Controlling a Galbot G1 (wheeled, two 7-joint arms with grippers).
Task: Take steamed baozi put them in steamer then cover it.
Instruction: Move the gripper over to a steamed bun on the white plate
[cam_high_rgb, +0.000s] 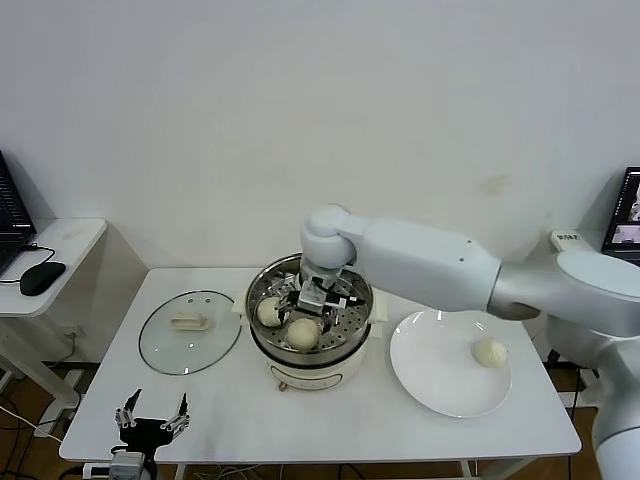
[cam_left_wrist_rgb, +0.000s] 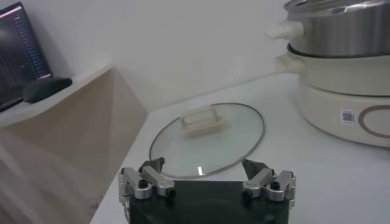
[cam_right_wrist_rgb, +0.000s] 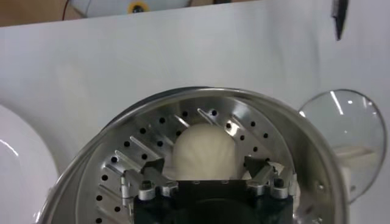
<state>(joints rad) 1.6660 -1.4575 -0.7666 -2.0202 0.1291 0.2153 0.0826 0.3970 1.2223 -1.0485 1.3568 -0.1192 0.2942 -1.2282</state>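
Left gripper (cam_high_rgb: 152, 420) idle, jaws wide, cover (cam_high_rgb: 189, 331) just ahead. Right gripper (cam_right_wrist_rgb: 210, 176) jaws wide inside steamer (cam_high_rgb: 262, 287), baozi (cam_right_wrist_rgb: 203, 152) between fingers, apparently released. Advice: lift straight up, avoid nudging buns; one remains on plate (cam_high_rgb: 430, 385) beyond.

- A lab or office room set up for robot trials, not a real kitchen.
- A plain white wall (cam_high_rgb: 300, 100) with no cupboards, stove or sink.
- A white table (cam_high_rgb: 230, 410) carries the steamer (cam_high_rgb: 310, 330), a plate (cam_high_rgb: 440, 380) and a glass lid (cam_high_rgb: 190, 332).
- A side desk (cam_high_rgb: 50, 240) on the left holds a mouse (cam_high_rgb: 41, 277) and a laptop (cam_high_rgb: 12, 215).
- A monitor (cam_high_rgb: 626, 222) glows at the right edge.
- Cables (cam_high_rgb: 25, 420) trail on the floor.
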